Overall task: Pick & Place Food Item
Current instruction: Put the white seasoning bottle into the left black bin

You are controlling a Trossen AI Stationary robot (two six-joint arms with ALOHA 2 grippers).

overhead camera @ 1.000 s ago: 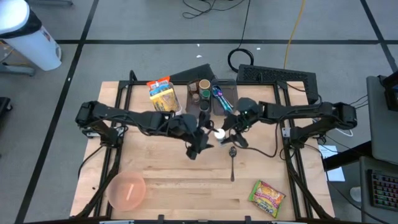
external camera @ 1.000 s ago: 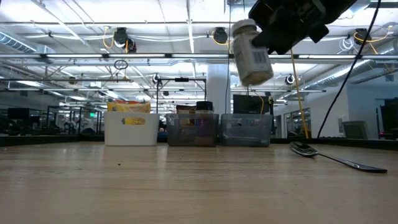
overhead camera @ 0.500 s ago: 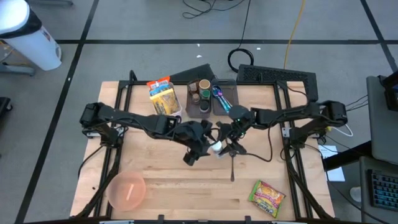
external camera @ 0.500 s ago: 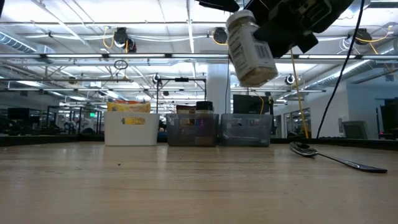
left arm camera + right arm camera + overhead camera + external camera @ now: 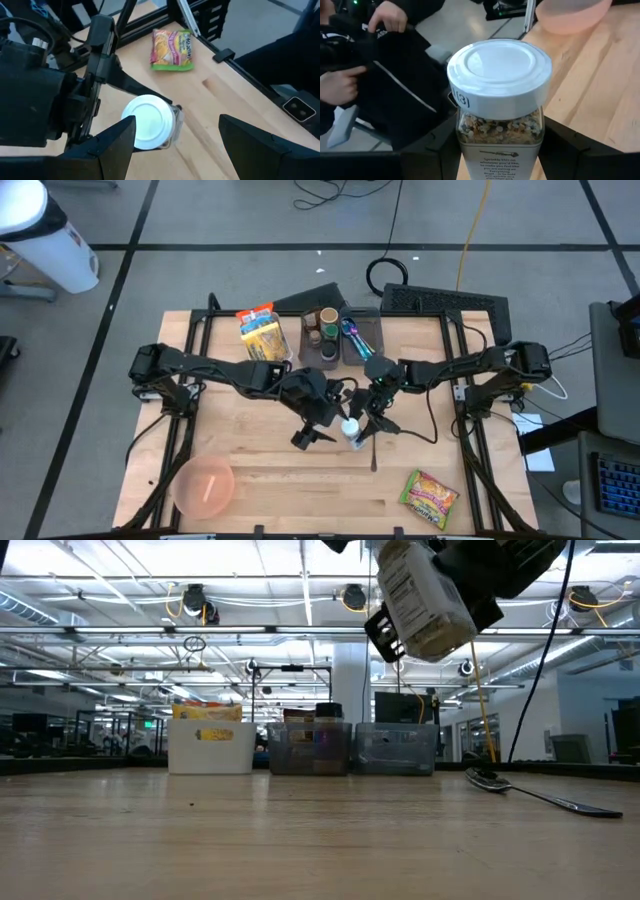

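Your right gripper (image 5: 358, 423) clamps the seasoning jar (image 5: 499, 107) mid-frame, aloft. It's rigid and slick: grip the body under its white lid (image 5: 147, 122). Left gripper (image 5: 175, 137) gapes wide alongside.

1. The floor (image 5: 200, 220) is grey, crossed by dark lines.
2. A white bin (image 5: 45, 235) stands in one corner.
3. Long ceiling lights (image 5: 150, 555) shine over the hall.
4. A yellow cable (image 5: 470, 230) runs across the floor.
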